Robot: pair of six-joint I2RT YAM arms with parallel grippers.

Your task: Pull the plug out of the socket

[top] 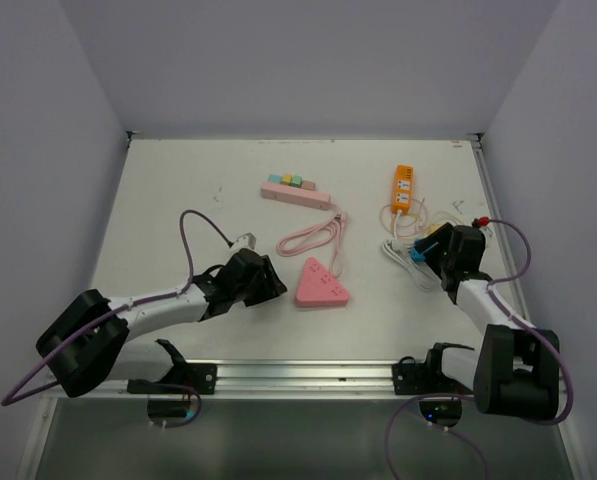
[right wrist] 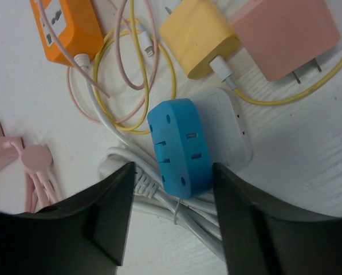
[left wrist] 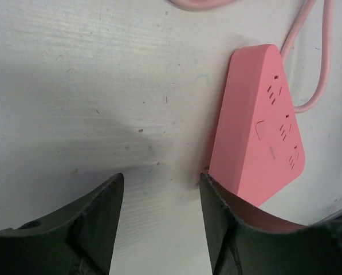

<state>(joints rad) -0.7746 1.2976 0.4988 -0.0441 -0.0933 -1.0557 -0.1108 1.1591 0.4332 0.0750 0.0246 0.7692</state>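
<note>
A blue plug adapter leans against a white socket block on a bundle of white cable; I cannot tell whether it is plugged in. My right gripper hovers open just over the adapter's near end, a finger on either side and nothing gripped. From above, the right gripper is at the table's right side beside the blue adapter. A pink triangular socket with bare slots lies flat mid-table. My left gripper stands open just left of it, its right finger close to the socket's edge.
An orange power strip lies at the back right with yellow and pink cables around it. A yellow charger and a pink charger lie loose beyond the adapter. A long pink strip with coloured plugs sits at the back centre.
</note>
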